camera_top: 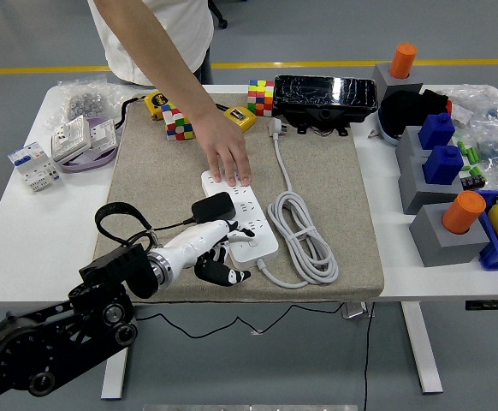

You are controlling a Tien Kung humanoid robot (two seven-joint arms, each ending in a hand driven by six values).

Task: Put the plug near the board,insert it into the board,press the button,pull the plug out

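Observation:
A white power strip (247, 208) lies on the beige mat (155, 180), its own white cord (305, 233) coiled to its right. A black plug (213, 208) sits on the strip's left side. Its black cable loops off to the left (116, 214). My left hand (226, 254) is just near of the strip at its front left corner. Its fingers are loosely curled downward and hold nothing, and one white finger (232, 229) reaches onto the strip's edge. A person's hand (229, 158) presses flat on the strip's far end.
Rubik's cubes (177, 121) (260, 96), a yellow tape measure (237, 116) and a black wrapped box (324, 94) line the mat's far edge. Sockets and breakers (69, 141) lie at the left. Grey stands with blue and orange blocks (441, 163) fill the right side.

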